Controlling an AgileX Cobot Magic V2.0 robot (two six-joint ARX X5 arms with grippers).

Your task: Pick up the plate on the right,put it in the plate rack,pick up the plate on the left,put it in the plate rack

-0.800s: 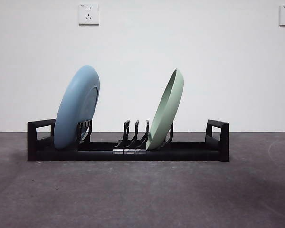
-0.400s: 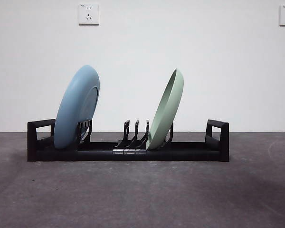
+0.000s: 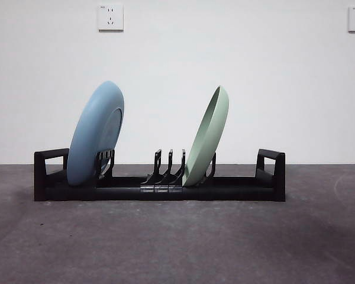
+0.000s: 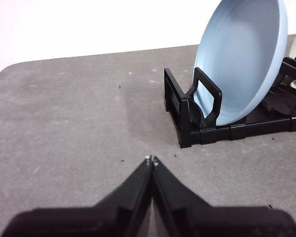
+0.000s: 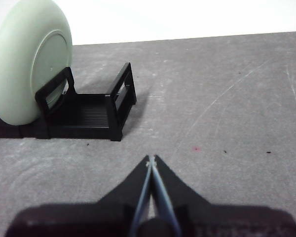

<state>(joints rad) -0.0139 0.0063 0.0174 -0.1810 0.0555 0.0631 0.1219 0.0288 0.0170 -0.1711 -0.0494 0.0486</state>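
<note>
Rack (image 3: 160,183) on the grey table (image 3: 177,242) holds both plates in the front view: blue plate (image 3: 96,134) near its left end, green plate (image 3: 207,137) right of centre, both leaning. Left wrist view: left gripper (image 4: 152,160) pressed together, off the rack's end. Right wrist view: right gripper (image 5: 151,160) pressed together, apart from the rack.

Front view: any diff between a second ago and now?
Nothing visibly changed. The blue plate and the green plate stand tilted in the plate rack exactly as before, and no arm enters the front view. In the wrist views, the left gripper and right gripper are shut, clear of the rack.
</note>
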